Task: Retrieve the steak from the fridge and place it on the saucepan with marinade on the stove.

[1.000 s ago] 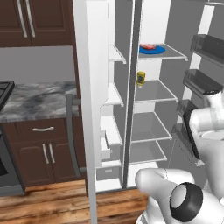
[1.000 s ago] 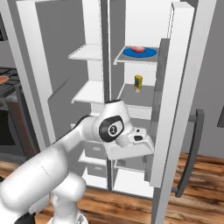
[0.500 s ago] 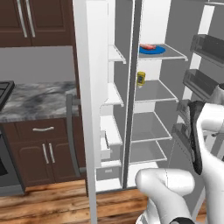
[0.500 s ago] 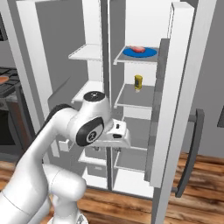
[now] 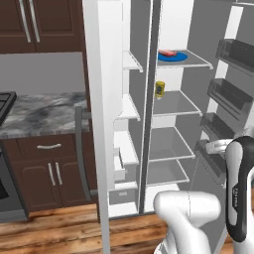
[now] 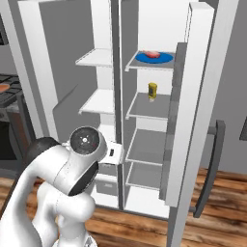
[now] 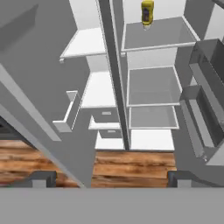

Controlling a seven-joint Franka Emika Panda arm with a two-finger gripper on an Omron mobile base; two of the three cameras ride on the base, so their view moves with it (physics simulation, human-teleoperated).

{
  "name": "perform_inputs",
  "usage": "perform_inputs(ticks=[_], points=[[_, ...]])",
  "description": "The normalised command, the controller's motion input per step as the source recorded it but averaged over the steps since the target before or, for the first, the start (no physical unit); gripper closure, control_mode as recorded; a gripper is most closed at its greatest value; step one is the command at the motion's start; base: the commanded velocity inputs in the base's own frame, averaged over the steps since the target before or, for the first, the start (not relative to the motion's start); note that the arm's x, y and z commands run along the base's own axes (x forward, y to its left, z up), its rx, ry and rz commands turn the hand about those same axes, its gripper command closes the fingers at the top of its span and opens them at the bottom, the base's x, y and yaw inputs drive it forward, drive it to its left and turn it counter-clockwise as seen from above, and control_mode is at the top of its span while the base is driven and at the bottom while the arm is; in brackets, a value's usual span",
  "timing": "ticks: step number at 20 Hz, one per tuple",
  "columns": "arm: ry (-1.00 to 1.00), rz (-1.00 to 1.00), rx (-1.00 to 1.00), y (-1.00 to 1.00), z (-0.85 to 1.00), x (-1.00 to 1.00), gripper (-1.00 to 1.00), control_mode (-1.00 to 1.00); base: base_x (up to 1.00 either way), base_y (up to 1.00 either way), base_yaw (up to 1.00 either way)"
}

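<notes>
One steak on blue plate in open fridge, gripper spread wide

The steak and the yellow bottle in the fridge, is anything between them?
Just the blue plate under the steak and the white shelf holding it. Below, bare space down to the bottle, seen in the right base view.
</notes>
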Motion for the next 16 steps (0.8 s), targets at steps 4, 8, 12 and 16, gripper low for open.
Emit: perform_inputs(ticks=[4, 8, 12, 16], points=[[-0.16, 0.00, 0.08, 0.05, 0.63, -0.39, -1.00, -1.00, 0.00, 0.00, 0.00], [0.06, 0.00, -0.02, 0.18, 0.54, -0.12, -1.00, -1.00, 0.00, 0.00, 0.00], [0.08, -0.13, -0.17, 0.79, 0.05, 0.05, -1.00, -1.00, 0.00, 0.00, 0.00], [0.00, -0.20, -0.09, 0.58, -0.13, 0.15, -1.00, -1.00, 0.00, 0.00, 0.00]])
